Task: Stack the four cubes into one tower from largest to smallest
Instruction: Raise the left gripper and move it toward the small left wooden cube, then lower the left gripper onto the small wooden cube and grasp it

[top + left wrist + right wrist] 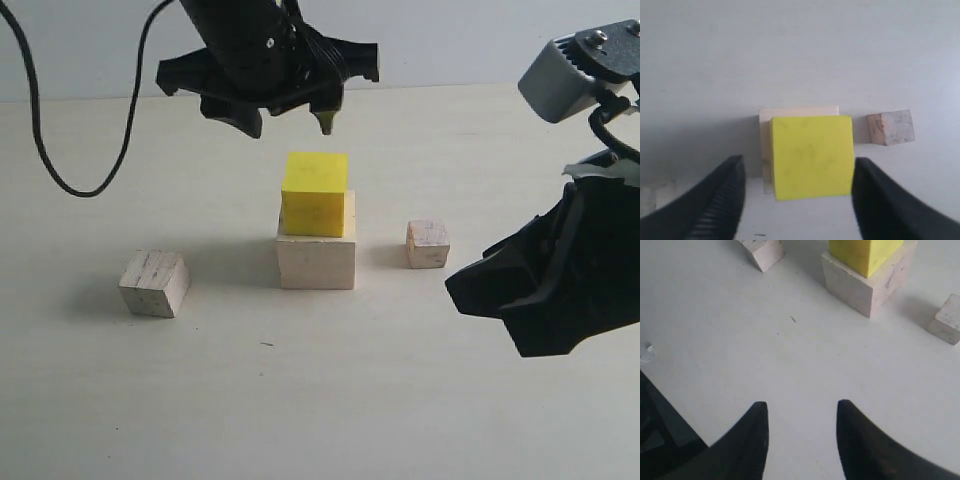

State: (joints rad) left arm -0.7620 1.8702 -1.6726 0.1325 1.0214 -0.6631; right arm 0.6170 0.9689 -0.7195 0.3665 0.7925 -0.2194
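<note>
The bright yellow cube (315, 193) rests on the large pale wooden block (317, 258) at the table's middle. My left gripper (290, 122) hangs open just above the yellow cube, holding nothing; in the left wrist view its fingers flank the yellow cube (811, 155) without touching. The medium pale wooden cube (154, 283) lies to the left on the table. The smallest pale wooden cube (428, 244) sits right of the stack. My right gripper (801, 407) is open and empty, raised at the right (510, 310).
A black cable (60, 150) loops over the back left of the table. The table (330, 400) is pale, with a small dark speck (266, 344) in front of the stack.
</note>
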